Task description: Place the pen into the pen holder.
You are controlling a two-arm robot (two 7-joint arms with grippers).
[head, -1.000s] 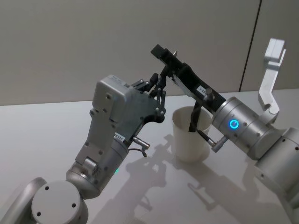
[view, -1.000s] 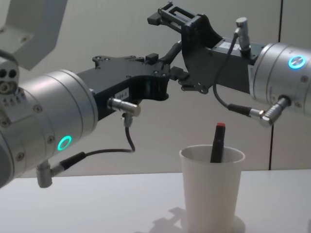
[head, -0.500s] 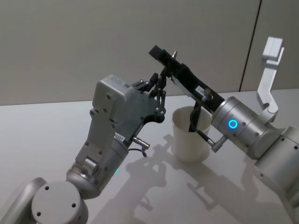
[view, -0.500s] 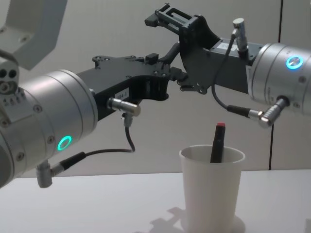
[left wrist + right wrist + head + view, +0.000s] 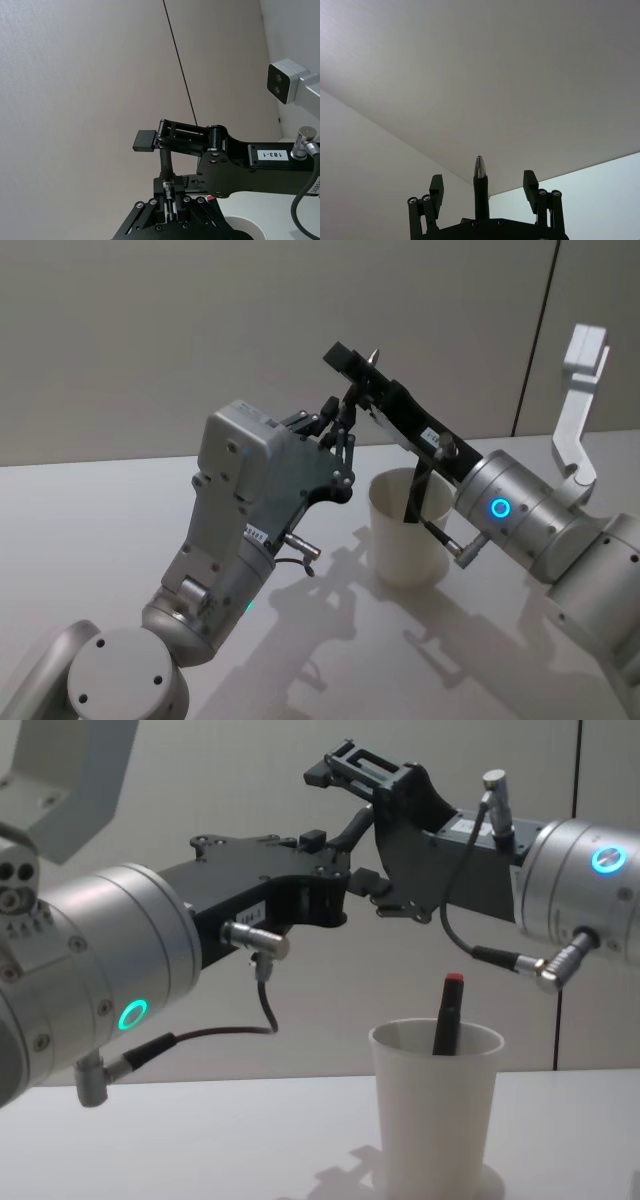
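1. Pen holder (image 5: 435, 1120): white paper cup, upright on the pale table (image 5: 100, 520), in front of the robot and a little to its right.
2. Pen (image 5: 447, 1020): inside the holder, dark body, red top end. It stands with a slight tilt, and the red end shows above the rolled rim. In the head view its barrel lies against the inner wall on the robot's right, partly behind the right arm's cable.
3. Right gripper (image 5: 483, 181): fingers (image 5: 436, 186) spread wide apart with nothing clamped. A second, silver-tipped pen, held by the left gripper, stands up between them. In the chest view this gripper is raised well above the holder and off to its left side, clear of the pen in it. One finger points up and the other angles down.
4. Left gripper (image 5: 337, 415): held high, left of the holder, just beside and below the right gripper. In the left wrist view its link bars are drawn in toward the middle, so the pincer reads as together. Whether the two grippers touch cannot be told.
5. Neither gripper touches the holder or the pen in it.
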